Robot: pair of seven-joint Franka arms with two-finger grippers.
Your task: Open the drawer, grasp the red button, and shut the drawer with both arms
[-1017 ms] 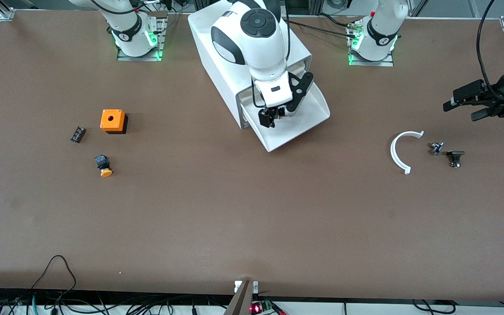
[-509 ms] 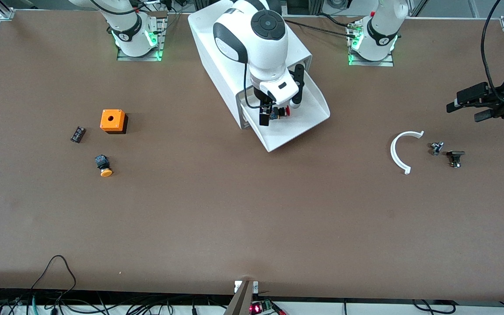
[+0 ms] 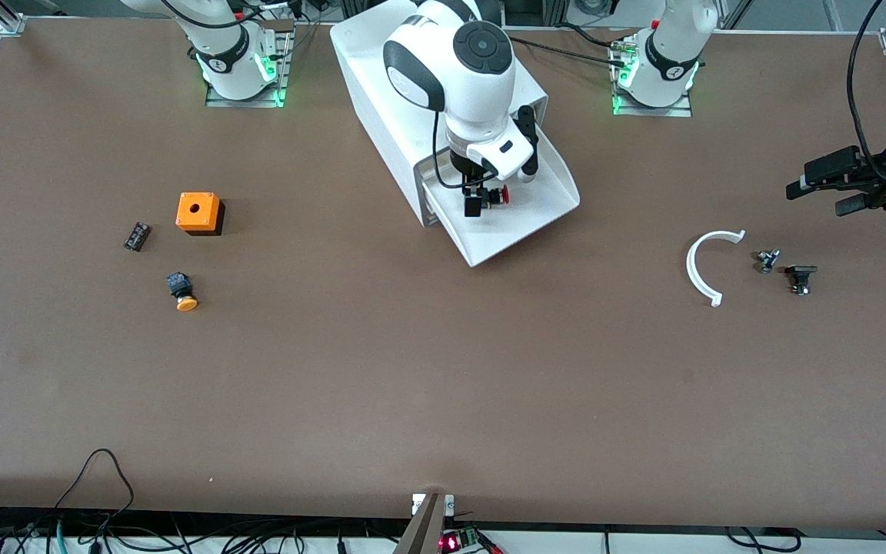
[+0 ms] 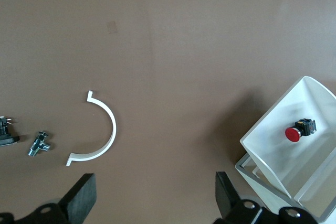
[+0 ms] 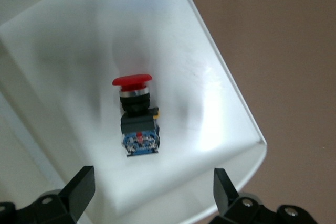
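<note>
The front camera looked down from high across the brown table (image 3: 412,369) toward both bases. Each wrist camera faced downward (the right much closer); all three shared the pulled-out white plastic drawer (image 3: 524,219) (image 4: 273,145) (image 5: 210,77).

Glossy white plastic drawer (image 5: 220,103), matt brown table (image 3: 412,369), shiny red-capped button (image 5: 135,116)

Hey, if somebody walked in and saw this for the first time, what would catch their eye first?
Probably the big white cabinet between the two arm bases, with its drawer pulled open and a red button lying inside. The right gripper hangs open over that button. The left gripper, also open, waits above the table's end near a white curved piece.
</note>
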